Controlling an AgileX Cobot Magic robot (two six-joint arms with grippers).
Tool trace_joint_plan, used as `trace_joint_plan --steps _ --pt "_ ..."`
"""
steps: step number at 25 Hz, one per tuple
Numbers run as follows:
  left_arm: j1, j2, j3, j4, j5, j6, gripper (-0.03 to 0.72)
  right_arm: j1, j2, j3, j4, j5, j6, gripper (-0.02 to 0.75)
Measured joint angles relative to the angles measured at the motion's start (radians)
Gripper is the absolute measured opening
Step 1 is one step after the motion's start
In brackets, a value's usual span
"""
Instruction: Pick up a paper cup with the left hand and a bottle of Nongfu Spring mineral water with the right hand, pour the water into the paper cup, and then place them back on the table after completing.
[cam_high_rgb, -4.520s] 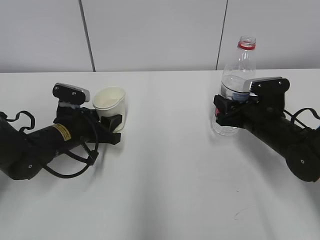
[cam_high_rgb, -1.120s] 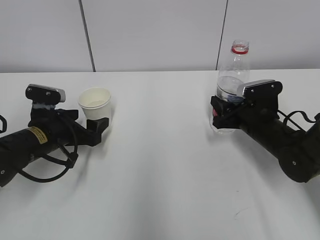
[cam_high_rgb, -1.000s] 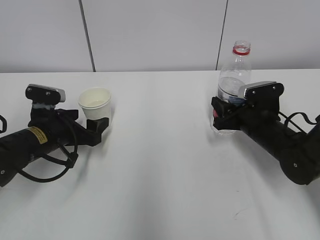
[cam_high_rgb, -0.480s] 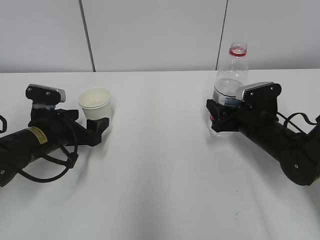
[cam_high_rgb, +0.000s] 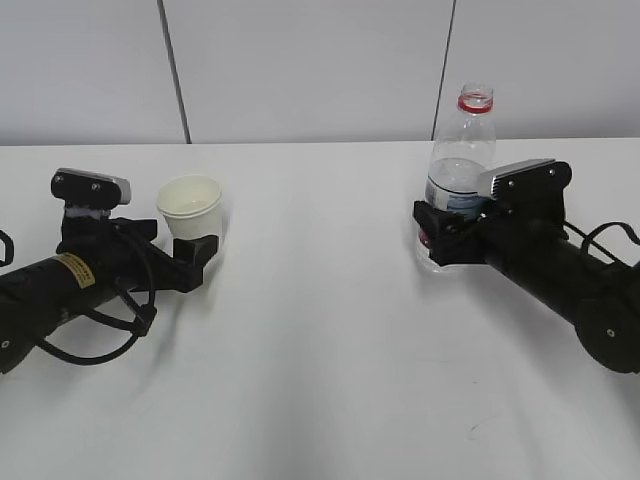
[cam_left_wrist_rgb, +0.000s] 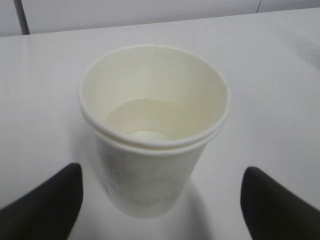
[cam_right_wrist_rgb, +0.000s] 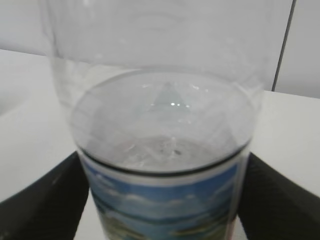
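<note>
Bottle (cam_high_rgb: 458, 180) stood upright toward the desk's (cam_high_rgb: 320, 380) far right edge, bracketed by the right gripper (cam_high_rgb: 437, 235) with jaws parted and clear of its sides, retreat judged back along that arm; cup (cam_high_rgb: 192, 212) is likewise flanked by the unclenched left gripper (cam_high_rgb: 195, 255).

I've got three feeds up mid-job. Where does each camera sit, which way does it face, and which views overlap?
Exterior: raised at the table's front, looking slantwise down across the white tabletop toward the grey wall; shows both black arms, left gripper and right gripper.
Left wrist: behind the fingers, looking down into the white paper cup with clear water.
Right wrist: behind the fingers, facing the clear plastic bottle close up.
Shared: exterior also shows cup and bottle.
</note>
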Motion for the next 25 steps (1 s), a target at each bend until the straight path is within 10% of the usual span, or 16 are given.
trace_joint_plan --steps 25 --pt "0.0 -0.082 0.001 0.027 0.086 -0.016 0.587 0.0 -0.273 0.237 0.045 0.086 -0.007 0.607"
